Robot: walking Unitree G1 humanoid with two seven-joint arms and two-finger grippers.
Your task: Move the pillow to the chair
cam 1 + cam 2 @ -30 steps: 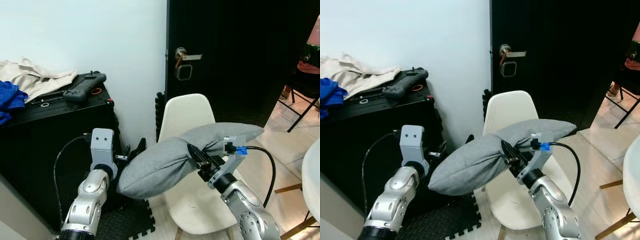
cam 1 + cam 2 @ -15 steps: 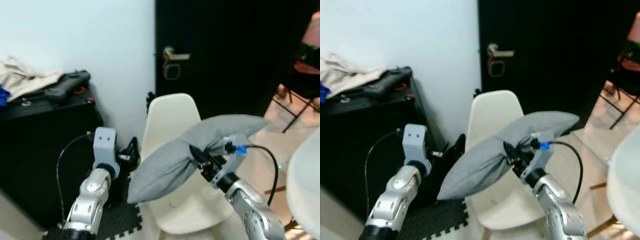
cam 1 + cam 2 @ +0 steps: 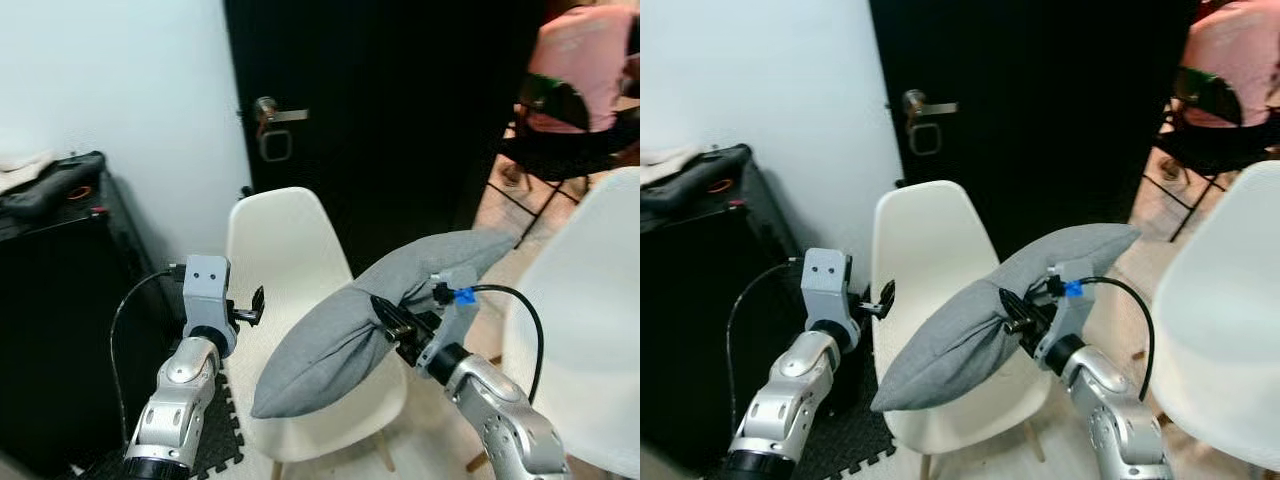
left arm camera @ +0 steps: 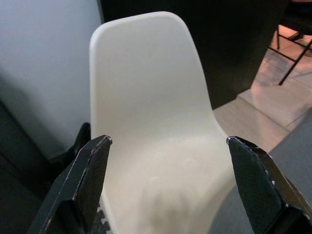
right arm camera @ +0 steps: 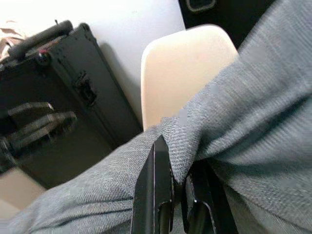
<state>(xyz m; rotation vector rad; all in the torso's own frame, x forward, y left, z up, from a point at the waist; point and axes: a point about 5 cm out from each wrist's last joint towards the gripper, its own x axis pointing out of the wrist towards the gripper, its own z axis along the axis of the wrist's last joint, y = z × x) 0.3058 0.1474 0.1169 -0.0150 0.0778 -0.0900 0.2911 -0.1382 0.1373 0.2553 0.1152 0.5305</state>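
A grey pillow (image 3: 335, 345) hangs in the air over the seat of a cream plastic chair (image 3: 278, 240), one end high at the right, the other sagging toward the seat's front. My right gripper (image 3: 386, 318) is shut on a pinched fold in the pillow's middle; in the right wrist view its fingers (image 5: 157, 195) bite into the grey cloth (image 5: 243, 112). My left gripper (image 3: 255, 303) is held up at the chair's left side. In the left wrist view it (image 4: 169, 141) stands open and bare, framing the chair's back (image 4: 146, 87).
A black door with a metal handle (image 3: 275, 115) stands behind the chair. A black case (image 3: 60, 300) fills the left, with a foam mat (image 3: 215, 440) at its foot. A second white chair (image 3: 585, 310) is close on the right. A person in pink (image 3: 585, 70) sits far right.
The camera has turned right, so the case and door slid left and a second chair came in. The pillow stays in my right gripper, now over the chair's seat.
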